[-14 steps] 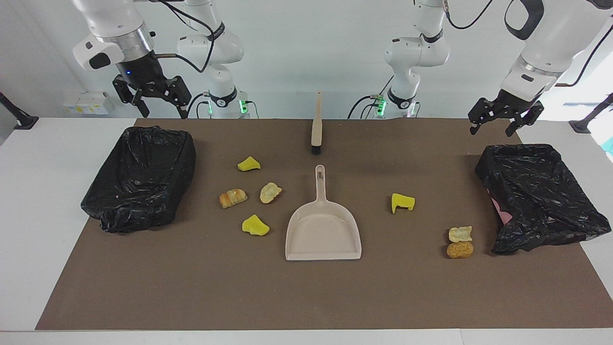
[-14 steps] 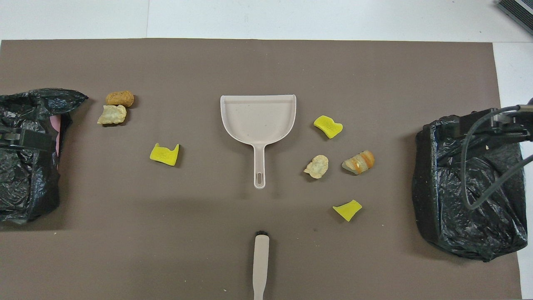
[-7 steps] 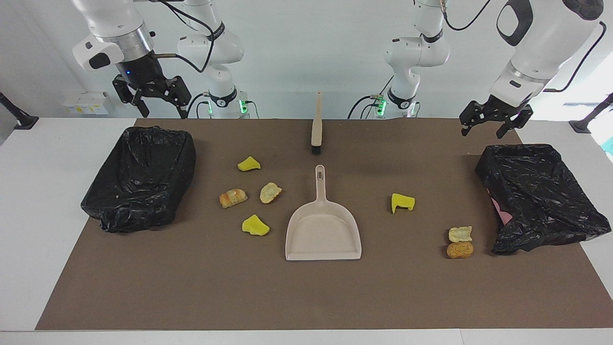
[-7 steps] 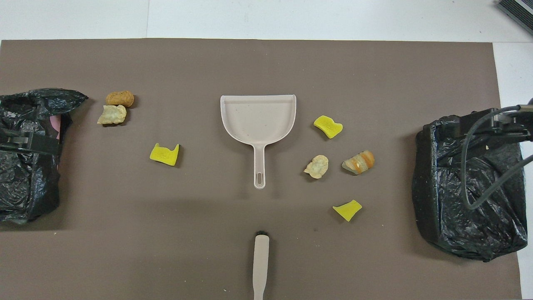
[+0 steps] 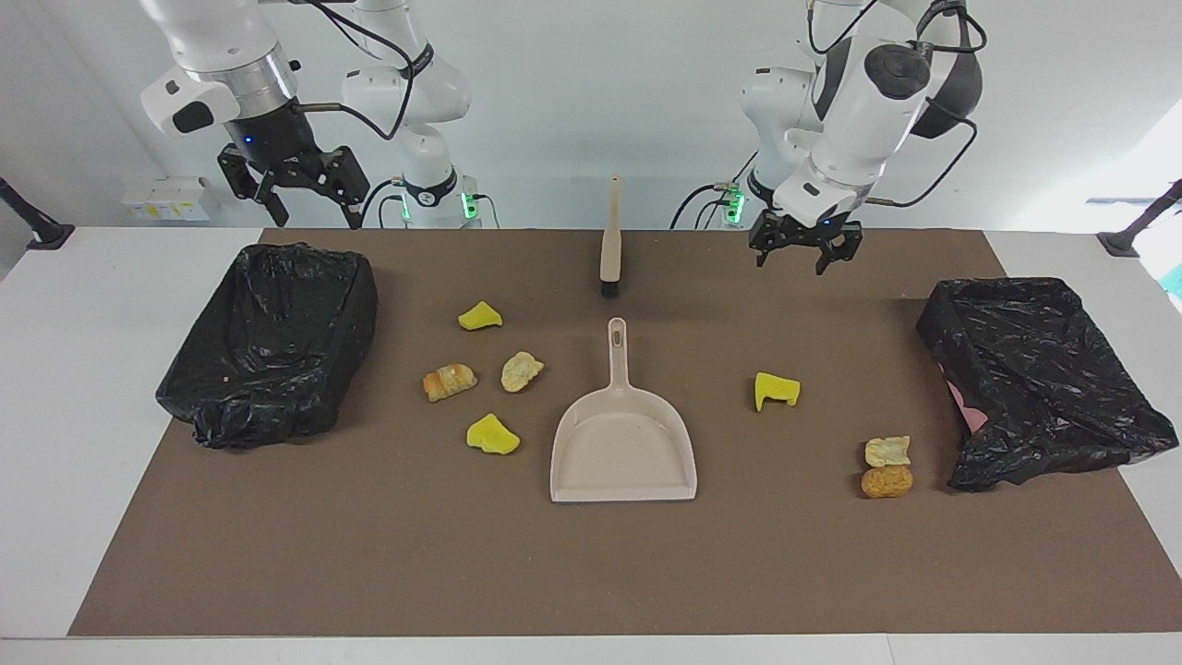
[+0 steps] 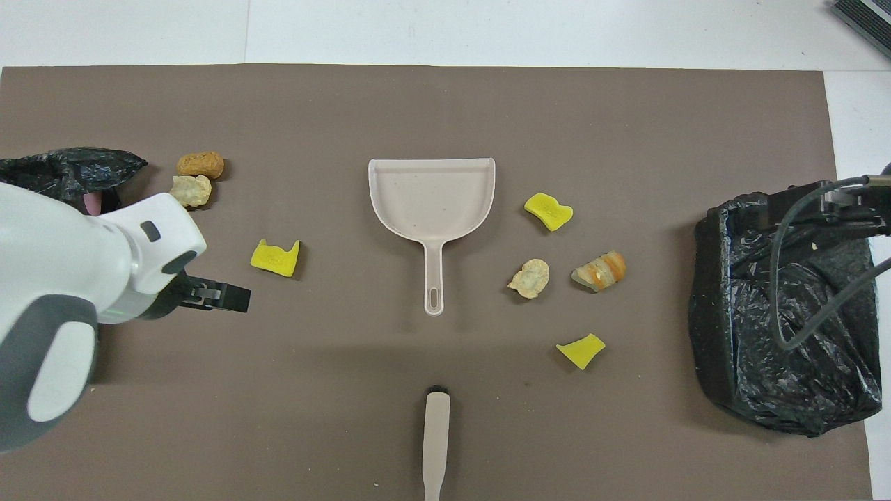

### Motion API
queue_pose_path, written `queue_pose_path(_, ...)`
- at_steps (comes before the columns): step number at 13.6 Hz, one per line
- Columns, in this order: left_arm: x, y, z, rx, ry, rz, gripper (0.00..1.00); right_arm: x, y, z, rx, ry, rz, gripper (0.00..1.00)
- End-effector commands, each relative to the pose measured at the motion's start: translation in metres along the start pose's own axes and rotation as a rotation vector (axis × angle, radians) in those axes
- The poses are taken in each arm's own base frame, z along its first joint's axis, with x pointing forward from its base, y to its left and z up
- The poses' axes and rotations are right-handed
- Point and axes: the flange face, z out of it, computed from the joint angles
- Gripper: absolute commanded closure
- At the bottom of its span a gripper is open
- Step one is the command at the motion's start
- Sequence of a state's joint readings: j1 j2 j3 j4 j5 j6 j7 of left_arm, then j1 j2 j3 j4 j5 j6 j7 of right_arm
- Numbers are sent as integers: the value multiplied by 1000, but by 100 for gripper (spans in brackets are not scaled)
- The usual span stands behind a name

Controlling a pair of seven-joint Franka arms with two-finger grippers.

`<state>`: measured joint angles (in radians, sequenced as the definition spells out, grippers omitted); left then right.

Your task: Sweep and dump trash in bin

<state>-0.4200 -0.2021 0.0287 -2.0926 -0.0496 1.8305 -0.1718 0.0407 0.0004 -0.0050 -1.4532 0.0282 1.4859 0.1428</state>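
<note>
Facing view. Dustpan point(image 5: 623, 450) lies flat mid-mat, handle pointing toward the robots, mouth away from them; a sensible landmark. Brush point(image 5: 610, 242) lies in line with that handle, nearer the robots, bristles toward the pan. Trash: four scraps point(image 5: 488, 377) beside the dustpan toward the right arm's end, one yellow chunk point(image 5: 776, 391) beside it toward the left arm's end, two tan lumps point(image 5: 887, 466) farther out that way, next to a black-lined bin point(image 5: 1039, 379). Second lined bin point(image 5: 272, 340) at the right arm's end. Nothing is in the pan yet. Left gripper point(image 5: 803, 257) hangs over the mat to one side of the brush, fingers spread, empty; probably heading for a tool. Right gripper point(image 5: 290, 196) waits over its bin's edge, spread, empty.

Overhead view. Left gripper point(image 6: 216, 299) covers mat beside the yellow chunk point(image 6: 276, 257), well apart from the dustpan point(image 6: 431, 202). Brush handle point(image 6: 436, 438) untouched.
</note>
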Motion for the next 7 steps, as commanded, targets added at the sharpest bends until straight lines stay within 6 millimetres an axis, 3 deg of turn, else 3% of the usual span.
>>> queue_pose_path(1,-32,54,20,-4,9,-19,0,1,5,-2,18,-3,-26,0)
queue_pose_path(5,-80,115,36,-1,14,-26,0,2,7,-1,13,1,-47,0)
queue_pose_path(7,-105,152,52,10,2,-17,0,1,-2,-1,7,8,-51,0)
